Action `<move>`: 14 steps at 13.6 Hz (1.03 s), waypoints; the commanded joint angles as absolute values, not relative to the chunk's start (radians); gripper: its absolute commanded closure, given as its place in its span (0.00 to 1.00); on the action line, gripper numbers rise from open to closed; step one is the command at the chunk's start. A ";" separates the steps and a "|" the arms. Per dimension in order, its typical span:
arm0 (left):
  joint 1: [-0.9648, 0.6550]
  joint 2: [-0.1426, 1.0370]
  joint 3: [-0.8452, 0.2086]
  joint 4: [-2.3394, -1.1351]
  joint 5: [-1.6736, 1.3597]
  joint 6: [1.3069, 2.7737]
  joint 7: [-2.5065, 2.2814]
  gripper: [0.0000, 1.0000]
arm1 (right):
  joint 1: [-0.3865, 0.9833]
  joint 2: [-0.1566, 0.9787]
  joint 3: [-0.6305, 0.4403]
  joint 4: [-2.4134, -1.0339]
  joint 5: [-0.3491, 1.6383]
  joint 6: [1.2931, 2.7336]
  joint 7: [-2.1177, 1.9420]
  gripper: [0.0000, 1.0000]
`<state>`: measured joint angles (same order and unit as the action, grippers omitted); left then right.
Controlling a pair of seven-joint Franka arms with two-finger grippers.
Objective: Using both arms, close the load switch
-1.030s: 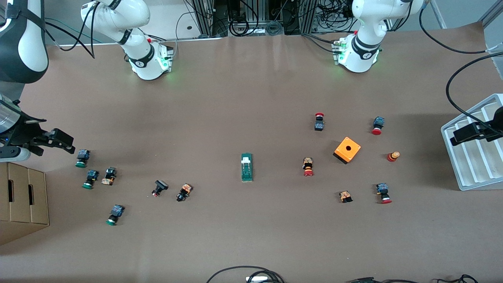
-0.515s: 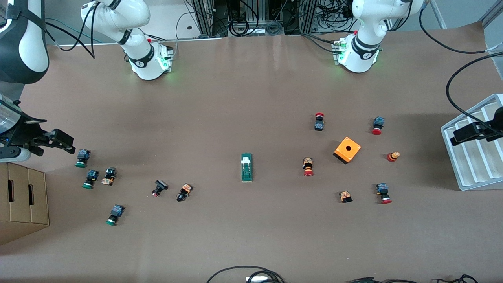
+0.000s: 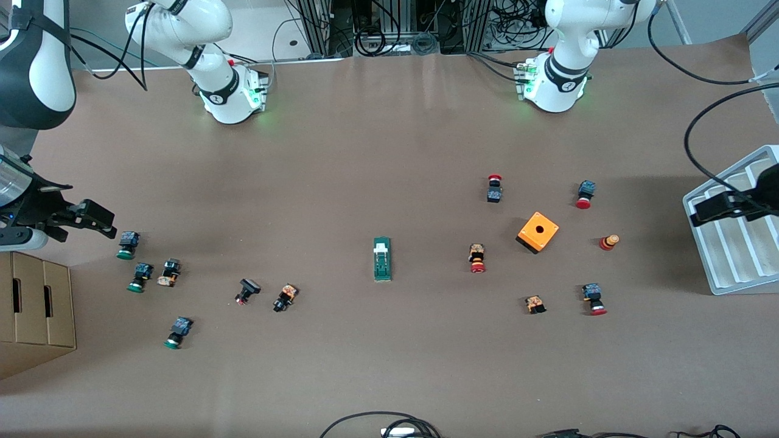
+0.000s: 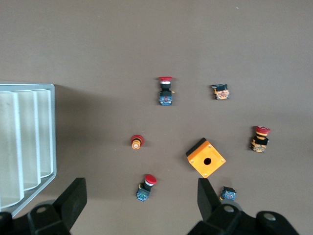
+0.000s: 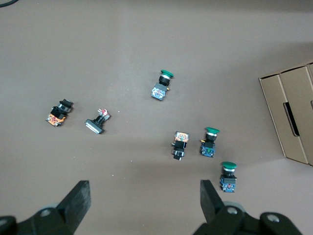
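Observation:
The load switch (image 3: 382, 258) is a narrow dark-green block with a white lever piece at the end toward the arm bases. It lies alone at the middle of the table and shows in neither wrist view. My right gripper (image 3: 100, 222) hangs open and empty at the right arm's end of the table, over bare tabletop beside several green push buttons (image 5: 211, 142). Its fingers (image 5: 78, 198) stand wide apart. My left gripper (image 3: 709, 212) hangs open and empty at the left arm's end, over the rim of the white tray (image 3: 736, 261). A red push button (image 4: 145, 187) lies on the table below its fingers (image 4: 73, 200).
An orange box with a round hole (image 3: 538, 232) and several red push buttons (image 3: 478, 258) lie between the switch and the tray. Green and black buttons (image 3: 174, 332) are scattered toward the right arm's end. A cardboard box (image 3: 36, 310) stands at that end.
The left gripper has shifted slightly over the tray's rim, and its cable has moved with it. The right arm and the load switch have not moved.

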<state>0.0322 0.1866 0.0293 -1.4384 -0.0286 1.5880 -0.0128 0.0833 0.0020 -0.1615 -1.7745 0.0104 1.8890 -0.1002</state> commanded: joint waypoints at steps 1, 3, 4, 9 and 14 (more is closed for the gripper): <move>0.011 0.201 0.005 -1.434 -0.031 1.571 -0.002 0.00 | 0.087 0.006 -0.166 -1.769 0.012 1.899 -0.095 0.00; -0.029 0.228 0.005 -1.431 -0.032 1.572 0.005 0.00 | 0.087 0.006 -0.164 -1.767 0.012 1.901 -0.095 0.00; -0.049 0.238 0.005 -1.431 -0.032 1.581 0.005 0.00 | 0.089 0.006 -0.164 -1.769 0.012 1.899 -0.095 0.00; -0.181 0.275 0.005 -1.424 0.066 1.617 0.005 0.00 | 0.091 0.006 -0.163 -1.767 0.012 1.901 -0.095 0.00; -0.291 0.301 -0.015 -1.410 0.075 1.647 -0.011 0.00 | 0.095 0.006 -0.163 -1.767 0.012 1.901 -0.095 0.00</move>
